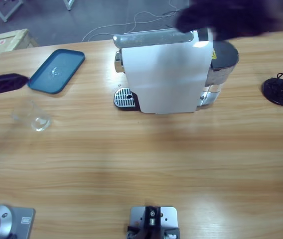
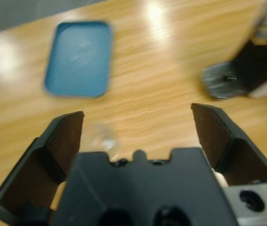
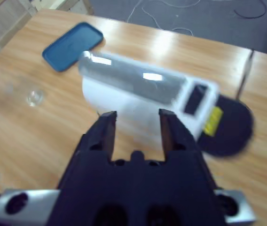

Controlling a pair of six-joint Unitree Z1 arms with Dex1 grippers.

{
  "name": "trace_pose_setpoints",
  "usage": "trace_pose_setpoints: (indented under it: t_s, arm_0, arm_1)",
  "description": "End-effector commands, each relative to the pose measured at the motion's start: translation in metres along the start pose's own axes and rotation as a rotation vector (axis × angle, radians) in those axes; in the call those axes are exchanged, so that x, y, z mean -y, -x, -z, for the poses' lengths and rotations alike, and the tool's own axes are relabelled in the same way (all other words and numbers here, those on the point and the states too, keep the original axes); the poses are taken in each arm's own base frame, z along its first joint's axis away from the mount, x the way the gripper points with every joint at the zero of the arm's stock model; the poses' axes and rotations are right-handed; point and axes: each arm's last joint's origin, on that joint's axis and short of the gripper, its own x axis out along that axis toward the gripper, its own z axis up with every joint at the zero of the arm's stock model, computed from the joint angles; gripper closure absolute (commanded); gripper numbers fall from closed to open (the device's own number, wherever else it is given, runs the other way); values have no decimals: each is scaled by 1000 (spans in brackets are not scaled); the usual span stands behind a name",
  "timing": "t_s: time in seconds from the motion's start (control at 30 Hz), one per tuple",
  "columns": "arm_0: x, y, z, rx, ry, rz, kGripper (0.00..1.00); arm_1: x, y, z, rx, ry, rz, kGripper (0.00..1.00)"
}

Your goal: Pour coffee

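While the clear glass cup [image 1: 33,117] sits near the table's left edge, just below the blue tray [image 1: 57,70], I keep my left gripper [image 2: 136,117] wide open and empty — straddle it squarely. The right gripper [image 3: 137,126], half open and empty, hovers over the coffee machine [image 1: 164,74].

left claw [image 2: 137,125]: cup [image 2: 100,136] just ahead between jaws, tray [image 2: 79,57] beyond it, drip grate [image 2: 222,80] ahead-right | right claw [image 3: 137,125]: coffee machine [image 3: 143,94] below and ahead, tray, cup far ahead-left
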Motion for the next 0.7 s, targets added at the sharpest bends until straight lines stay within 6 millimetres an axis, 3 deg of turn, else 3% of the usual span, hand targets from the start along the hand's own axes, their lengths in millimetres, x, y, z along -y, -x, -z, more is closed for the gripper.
trace_pose_setpoints:
  t_s: [0.03,0.2,0.47,0.7]
  arm_0:
    - [-12,-15,42,-140,200,-212,18]
    - [-12,-31,66,-169,310,-292,23]
    - [1,-78,83,-211,274,-339,13]
    - [5,-97,81,-202,240,-417,9]
  arm_1:
    - [41,76,59,-78,76,7,0]
    - [60,106,75,-100,72,12,0]
    - [64,110,80,-127,71,25,0]
    - [72,117,88,-142,64,44,0]
